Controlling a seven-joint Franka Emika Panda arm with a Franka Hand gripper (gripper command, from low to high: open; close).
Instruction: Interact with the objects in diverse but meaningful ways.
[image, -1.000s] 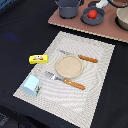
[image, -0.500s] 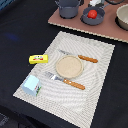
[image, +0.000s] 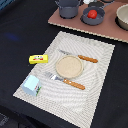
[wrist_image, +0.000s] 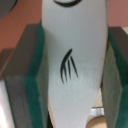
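Gripper (wrist_image: 70, 65): in my wrist view the jaws are closed on the white flat utensil (wrist_image: 72, 55); green pads (wrist_image: 35, 95) press it from both sides; I cannot see the arm in the exterior view.
Utensil: held upright between the pads, a small black mark on its face; it fills most of the wrist view.
Change: none in the items that I can find; across the last second the exterior view shows every item where it was; I read this as a move with the utensil already in hand, the next use not begun.
Placemat (image: 95, 95): tan plate (image: 68, 66) in the middle; knife (image: 80, 56) and fork (image: 66, 81) either side of it.
Light-blue carton (image: 32, 85): on the placemat corner at the exterior view's left.
Yellow packet (image: 38, 59): on the dark cloth, just beside the placemat edge.
Red tomato (image: 92, 14): sitting in the dark grey pan (image: 93, 16) on the brown board, well apart from the placemat.
Meaning: my guess is the utensil wants carrying to the pan or the plate; nothing blocks either.
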